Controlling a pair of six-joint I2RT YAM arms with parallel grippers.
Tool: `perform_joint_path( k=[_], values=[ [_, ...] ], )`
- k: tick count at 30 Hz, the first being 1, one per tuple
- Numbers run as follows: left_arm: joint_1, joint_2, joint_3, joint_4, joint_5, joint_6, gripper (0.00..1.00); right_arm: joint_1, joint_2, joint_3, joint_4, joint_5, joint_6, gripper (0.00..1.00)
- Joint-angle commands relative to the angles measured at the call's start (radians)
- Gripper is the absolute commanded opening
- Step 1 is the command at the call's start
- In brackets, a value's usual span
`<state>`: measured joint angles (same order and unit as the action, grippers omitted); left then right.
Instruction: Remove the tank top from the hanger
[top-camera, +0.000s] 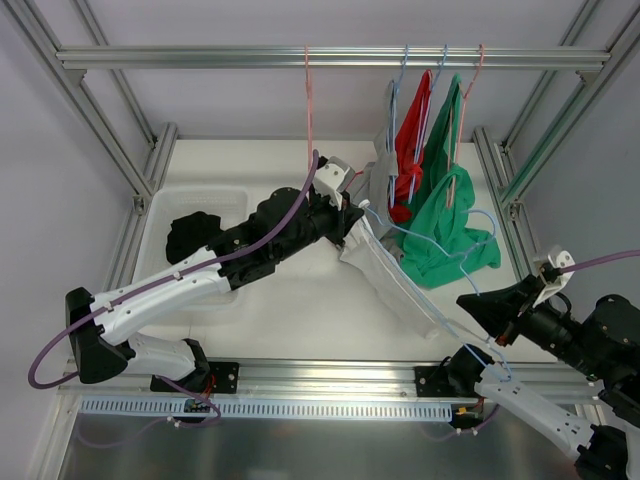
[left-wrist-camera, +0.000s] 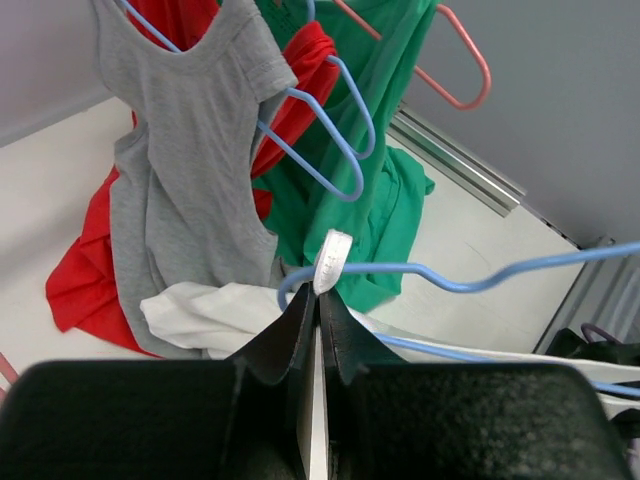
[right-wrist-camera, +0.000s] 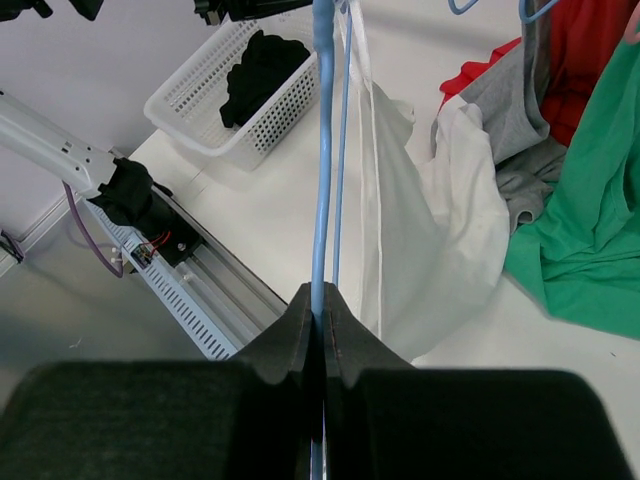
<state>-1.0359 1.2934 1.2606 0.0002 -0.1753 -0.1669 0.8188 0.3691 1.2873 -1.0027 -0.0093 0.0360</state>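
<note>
The white tank top (top-camera: 390, 280) hangs stretched between my two grippers on a light-blue wire hanger (top-camera: 455, 335), above the table's middle. My left gripper (top-camera: 352, 215) is shut on the top's white strap (left-wrist-camera: 333, 258), which is looped over the hanger's wire (left-wrist-camera: 450, 280); the rest of the top (left-wrist-camera: 210, 315) bunches below. My right gripper (top-camera: 492, 345) is shut on the blue hanger (right-wrist-camera: 322, 150) at its near end, with the white top (right-wrist-camera: 440, 230) draped to the right of the wire.
A grey tank top (top-camera: 380, 180), a red garment (top-camera: 410, 130) and a green garment (top-camera: 450, 220) hang on hangers from the back rail. An empty pink hanger (top-camera: 309, 100) hangs left of them. A white basket (top-camera: 160, 215) holding a black garment (top-camera: 193, 235) sits at left.
</note>
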Motion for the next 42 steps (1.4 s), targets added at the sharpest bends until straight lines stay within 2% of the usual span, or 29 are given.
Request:
perform_joint_path(
  k=[1, 5, 12, 13, 17, 19, 20, 22, 27, 31, 33, 36, 37, 39, 40, 42],
  values=[
    [0.017, -0.028, 0.0, 0.004, -0.023, -0.006, 0.0, 0.003, -0.033, -0.008, 0.013, -0.052, -0.027, 0.0],
    [0.019, -0.008, 0.002, 0.004, 0.023, -0.014, 0.0, 0.003, -0.03, 0.0, 0.013, -0.058, -0.028, 0.0],
    [0.02, -0.025, -0.015, 0.004, -0.068, -0.031, 0.0, 0.003, -0.055, 0.004, -0.01, -0.04, -0.061, 0.0],
    [0.023, -0.029, -0.024, 0.004, -0.125, -0.045, 0.0, 0.002, -0.061, 0.004, -0.011, -0.07, -0.067, 0.0],
    [0.059, -0.063, -0.058, 0.004, -0.194, -0.121, 0.0, 0.002, -0.117, -0.011, -0.013, -0.121, -0.088, 0.0],
    [0.086, -0.069, -0.079, 0.004, -0.162, -0.161, 0.11, 0.003, -0.151, -0.013, -0.013, -0.112, -0.085, 0.0],
    [0.108, -0.069, -0.081, 0.004, -0.108, -0.167, 0.11, 0.002, -0.156, -0.011, -0.014, -0.109, -0.084, 0.0],
    [0.117, -0.06, -0.079, 0.004, -0.075, -0.166, 0.0, 0.003, -0.154, -0.006, -0.014, -0.11, -0.081, 0.0],
    [0.116, -0.02, -0.069, 0.004, 0.029, -0.164, 0.0, 0.003, -0.125, 0.007, -0.013, -0.129, -0.079, 0.0],
    [0.116, -0.005, -0.082, 0.006, 0.043, -0.169, 0.0, 0.003, -0.116, 0.009, -0.002, -0.135, -0.088, 0.0],
    [0.116, -0.005, -0.101, 0.006, 0.071, -0.163, 0.0, 0.002, -0.152, -0.005, 0.073, -0.13, -0.093, 0.0],
    [0.111, -0.011, -0.179, 0.021, 0.154, -0.169, 0.0, 0.003, -0.27, -0.152, 0.332, -0.094, -0.104, 0.0],
    [0.105, -0.023, -0.2, 0.038, 0.225, -0.166, 0.0, 0.003, -0.298, -0.202, 0.484, -0.087, -0.111, 0.0],
    [0.088, -0.043, -0.28, 0.122, 0.308, -0.145, 0.0, 0.002, -0.341, -0.34, 0.62, -0.052, -0.137, 0.0],
    [0.061, -0.067, -0.305, 0.153, 0.389, -0.135, 0.0, 0.002, -0.341, -0.377, 0.754, -0.054, -0.148, 0.0],
    [0.027, -0.088, -0.36, 0.197, 0.427, -0.106, 0.0, 0.002, -0.311, -0.466, 0.902, -0.069, -0.165, 0.0]
  ],
)
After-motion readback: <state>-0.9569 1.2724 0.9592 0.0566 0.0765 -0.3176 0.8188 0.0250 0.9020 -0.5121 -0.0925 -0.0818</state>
